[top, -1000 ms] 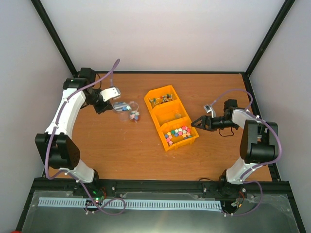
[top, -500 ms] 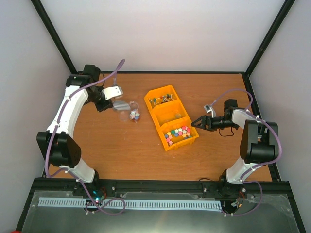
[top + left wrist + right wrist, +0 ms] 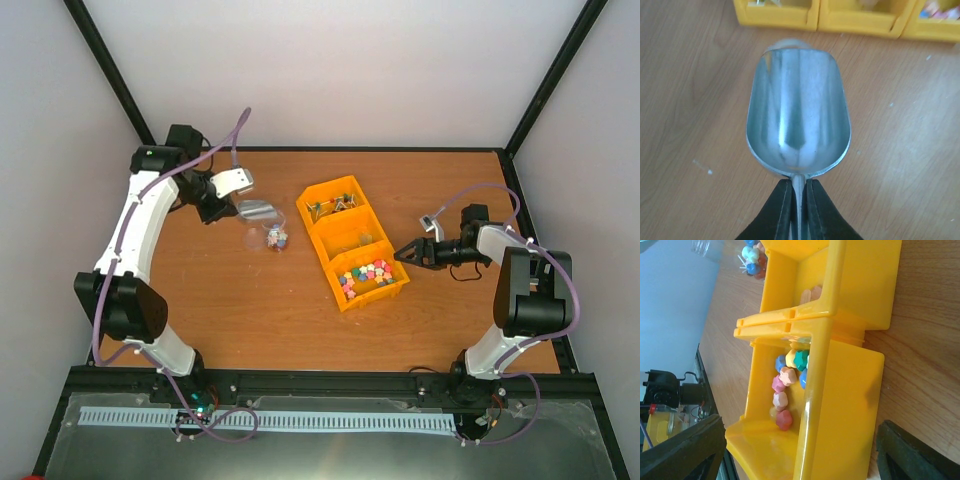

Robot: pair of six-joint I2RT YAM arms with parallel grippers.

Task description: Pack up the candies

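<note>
Candies [image 3: 367,272] lie heaped in the nearest compartment of the yellow bin row [image 3: 372,294], pink, yellow, green and blue. Just right of that compartment the right pincer [image 3: 403,253] points at its wall, jaws spread wide with nothing between them. Left of the row, about level with its middle, sits a small clear container [image 3: 275,238] with a few coloured pieces in it. Farther back on that side, level with the row's far end, the left pincer [image 3: 799,189] is clamped tight on the handle of a metal scoop [image 3: 797,115], and the bowl is empty. The step in hand looks like going for a scoopful. The bowl must cross to the near compartment and dip under the heap, and the right pincer could steady the bin. The table [image 3: 300,320] is brown wood-grain board. Plain pale walls [image 3: 330,70] and black frame posts [image 3: 110,70] close in behind the row.
</note>
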